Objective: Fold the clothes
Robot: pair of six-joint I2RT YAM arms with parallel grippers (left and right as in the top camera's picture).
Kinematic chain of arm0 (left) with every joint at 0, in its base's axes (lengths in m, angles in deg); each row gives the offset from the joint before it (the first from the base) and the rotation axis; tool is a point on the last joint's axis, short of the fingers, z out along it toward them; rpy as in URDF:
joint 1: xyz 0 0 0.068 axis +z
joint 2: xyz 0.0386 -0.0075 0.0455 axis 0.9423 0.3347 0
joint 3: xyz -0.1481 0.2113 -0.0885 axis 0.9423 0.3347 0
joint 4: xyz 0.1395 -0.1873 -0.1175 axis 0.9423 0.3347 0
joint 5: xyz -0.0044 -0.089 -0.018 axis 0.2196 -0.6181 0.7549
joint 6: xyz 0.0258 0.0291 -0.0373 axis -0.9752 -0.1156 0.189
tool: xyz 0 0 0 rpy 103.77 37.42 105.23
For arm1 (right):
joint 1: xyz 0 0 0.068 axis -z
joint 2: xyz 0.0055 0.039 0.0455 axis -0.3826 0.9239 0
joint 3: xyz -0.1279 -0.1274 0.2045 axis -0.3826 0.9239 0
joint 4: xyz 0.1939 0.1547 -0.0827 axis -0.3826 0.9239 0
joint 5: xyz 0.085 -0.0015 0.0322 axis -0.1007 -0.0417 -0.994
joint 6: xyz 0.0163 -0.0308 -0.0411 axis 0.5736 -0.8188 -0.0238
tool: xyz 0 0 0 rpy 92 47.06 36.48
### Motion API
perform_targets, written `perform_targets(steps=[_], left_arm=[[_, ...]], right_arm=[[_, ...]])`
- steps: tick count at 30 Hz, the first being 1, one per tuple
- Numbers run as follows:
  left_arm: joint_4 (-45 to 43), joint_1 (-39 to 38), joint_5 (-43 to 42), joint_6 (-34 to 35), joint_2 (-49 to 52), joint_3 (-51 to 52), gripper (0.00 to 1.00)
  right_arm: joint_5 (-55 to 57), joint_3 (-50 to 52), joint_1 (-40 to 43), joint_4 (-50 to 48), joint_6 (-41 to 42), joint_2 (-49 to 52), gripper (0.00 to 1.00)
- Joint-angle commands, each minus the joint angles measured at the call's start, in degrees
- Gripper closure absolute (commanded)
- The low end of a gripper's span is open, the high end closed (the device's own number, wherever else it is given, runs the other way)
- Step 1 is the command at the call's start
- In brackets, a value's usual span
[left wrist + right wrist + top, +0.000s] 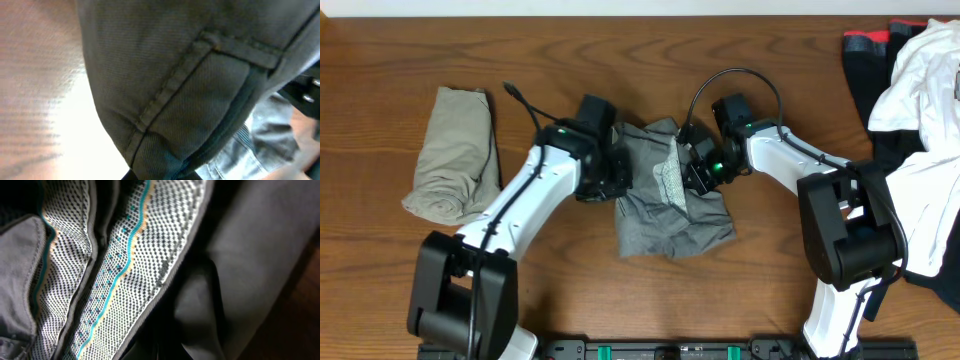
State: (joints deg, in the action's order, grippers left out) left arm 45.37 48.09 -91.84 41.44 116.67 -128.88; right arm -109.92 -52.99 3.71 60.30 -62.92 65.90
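Observation:
The grey shorts (670, 215) lie crumpled at the table's middle, with the patterned inner waistband turned up. My left gripper (616, 178) is at their left edge and shut on the grey fabric, which fills the left wrist view (175, 75) with a seam and pocket edge. My right gripper (692, 172) is at the waistband and shut on the grey shorts; the right wrist view shows the dotted lining (125, 245) beside dark grey cloth. The fingertips are hidden by fabric in both wrist views. The khaki shorts (455, 155) lie folded at the far left.
A pile of other clothes sits at the right edge: a white garment (930, 90) over black fabric with a red band (868, 42). A black cable (518, 97) runs along the left arm. The table is brown wood (770, 270).

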Motion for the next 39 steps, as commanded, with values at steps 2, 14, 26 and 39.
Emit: perform_targets(steps=[2,14,26,39], left_arm=[[3.5,-2.4,9.0,8.3,-1.4,-3.3,0.94],[12.1,-3.4,18.3,6.6,-1.2,-15.6,0.94],[12.3,-7.9,19.6,11.5,7.3,-15.6,0.94],[4.5,-16.2,19.0,18.1,9.7,-15.6,0.93]], right_arm=[[1.5,-0.6,-0.6,0.4,0.1,0.5,0.98],[2.8,-0.6,-0.7,2.3,2.4,0.8,0.98],[2.8,-0.6,-0.8,3.2,2.7,0.8,0.99],[2.7,-0.6,-0.8,3.4,2.7,0.8,0.98]])
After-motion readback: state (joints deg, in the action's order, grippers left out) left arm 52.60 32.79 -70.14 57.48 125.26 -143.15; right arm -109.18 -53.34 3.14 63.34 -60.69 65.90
